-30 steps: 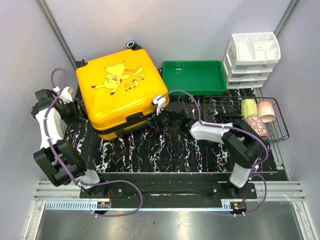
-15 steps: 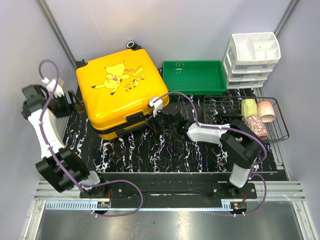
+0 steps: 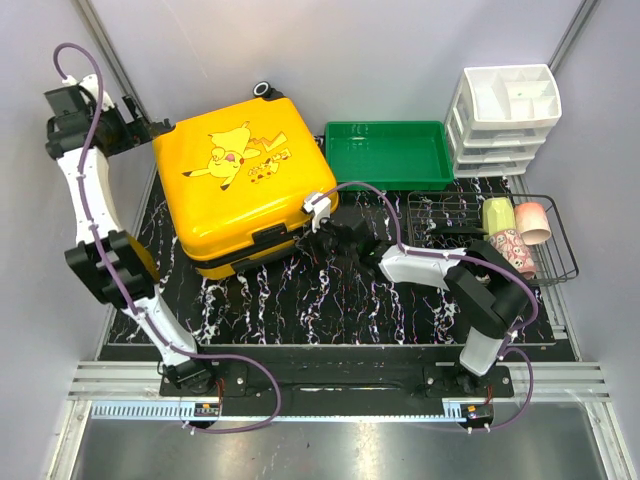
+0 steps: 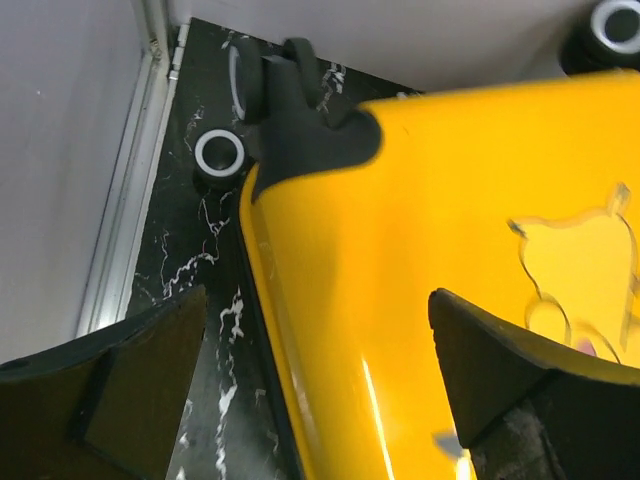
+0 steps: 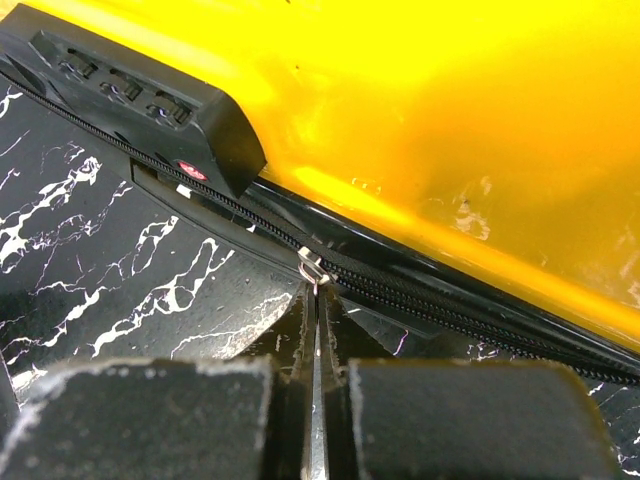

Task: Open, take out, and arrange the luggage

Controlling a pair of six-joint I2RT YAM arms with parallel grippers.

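The yellow Pikachu-print luggage (image 3: pixel 240 180) lies flat and closed on the black marbled mat, wheels toward the back wall. My left gripper (image 3: pixel 150 128) is open, hovering over the luggage's far left corner. In the left wrist view (image 4: pixel 315 310) its jaws straddle the yellow shell's (image 4: pixel 450 200) left edge, near a black-and-white wheel (image 4: pixel 220 153). My right gripper (image 3: pixel 318 232) sits at the luggage's near right side. In the right wrist view (image 5: pixel 315 290) it is shut on the silver zipper pull (image 5: pixel 313 268), beside the black lock block (image 5: pixel 150 100).
A green plastic tray (image 3: pixel 388 155) stands right of the luggage at the back. A white drawer unit (image 3: pixel 505 120) is at the back right. A black wire basket (image 3: pixel 440 215) with cups sits at the right. Grey walls close in on both sides.
My left arm has risen and swung from the luggage's left side to its far left corner. My right gripper has stayed at the zipper.
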